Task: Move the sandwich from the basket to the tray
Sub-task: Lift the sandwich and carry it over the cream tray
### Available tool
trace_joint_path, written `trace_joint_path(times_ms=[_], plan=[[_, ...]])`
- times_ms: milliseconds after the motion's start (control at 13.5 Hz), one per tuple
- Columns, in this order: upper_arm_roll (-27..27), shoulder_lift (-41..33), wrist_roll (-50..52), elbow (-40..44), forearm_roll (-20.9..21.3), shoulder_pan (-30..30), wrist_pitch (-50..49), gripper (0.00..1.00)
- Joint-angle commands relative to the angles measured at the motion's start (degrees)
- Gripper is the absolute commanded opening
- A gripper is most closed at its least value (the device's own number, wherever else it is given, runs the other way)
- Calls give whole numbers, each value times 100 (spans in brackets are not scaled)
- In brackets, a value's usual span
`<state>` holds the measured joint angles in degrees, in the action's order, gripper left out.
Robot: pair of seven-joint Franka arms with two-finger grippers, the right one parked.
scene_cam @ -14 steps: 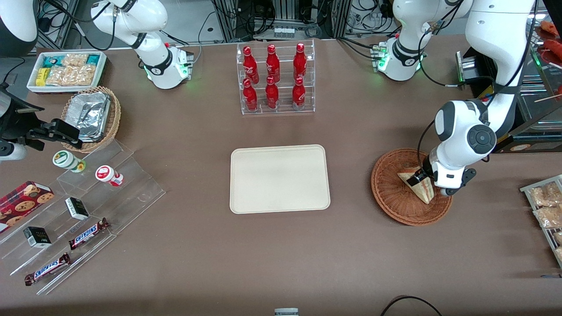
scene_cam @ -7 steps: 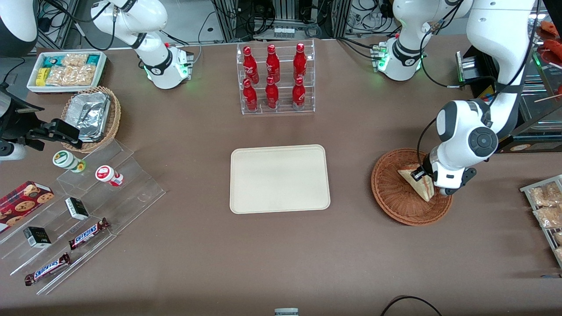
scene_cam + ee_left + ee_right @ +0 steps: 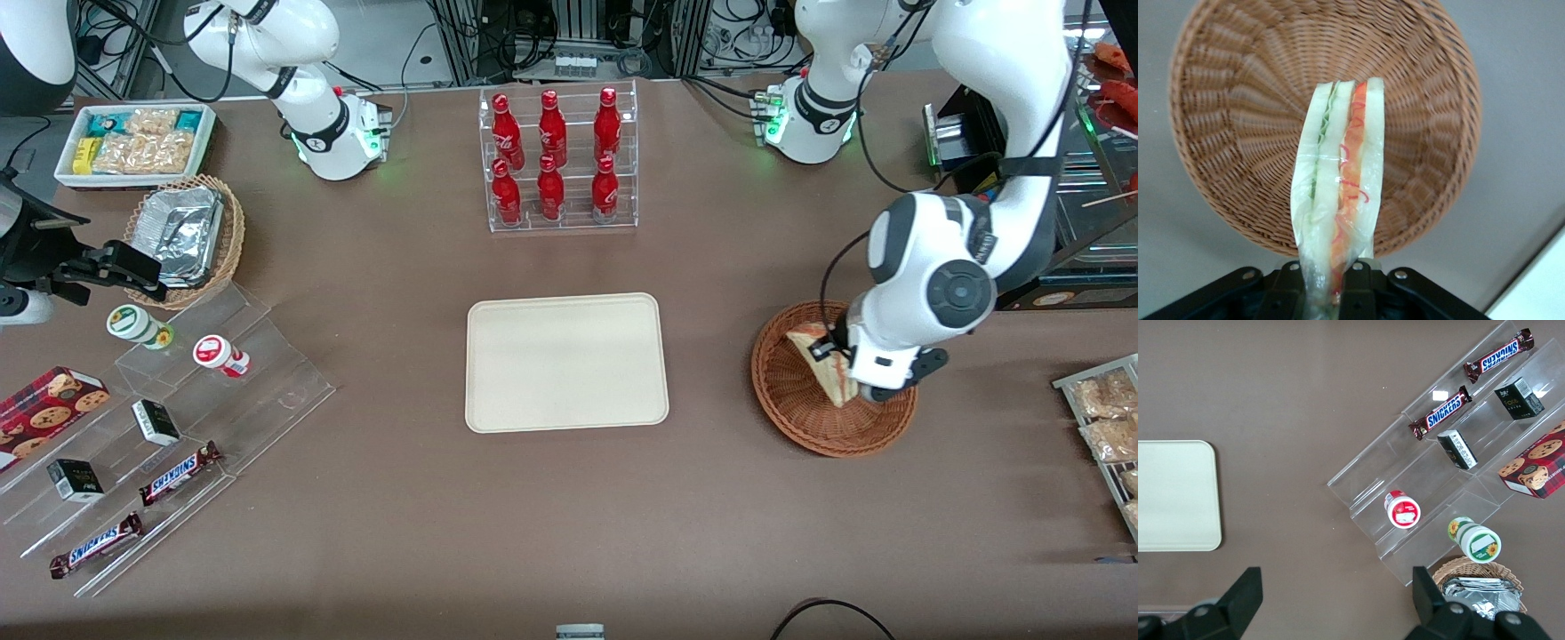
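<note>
My left gripper is shut on the sandwich, a clear-wrapped wedge of white bread with red and green filling, and holds it lifted above the reddish-brown wicker basket. In the left wrist view the black fingers pinch the wrapped end of the wedge, and the basket lies below it with nothing else inside. The cream tray sits bare at the table's middle, apart from the basket, toward the parked arm's end; its corner also shows in the right wrist view.
A clear rack of red bottles stands farther from the front camera than the tray. A rack of snack bags lies at the working arm's end. Stepped acrylic shelves with chocolate bars, a tan foil basket and a white snack bin occupy the parked arm's end.
The gripper has risen with the sandwich and shifted a little toward the tray, lifting the wedge off the basket's floor.
</note>
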<state>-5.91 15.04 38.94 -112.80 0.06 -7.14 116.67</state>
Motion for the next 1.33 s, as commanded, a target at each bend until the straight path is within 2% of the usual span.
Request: trace_joint_path(times_ms=[0, 296, 667, 1259], plan=[[20, 122, -89, 249, 56, -505, -188, 0], [20, 683, 165, 898, -128, -1454, -162, 0], [29, 1658, 1368, 2110, -146, -2483, -153, 0], [46, 3249, 2531, 4070, -85, -3478, -74, 0]])
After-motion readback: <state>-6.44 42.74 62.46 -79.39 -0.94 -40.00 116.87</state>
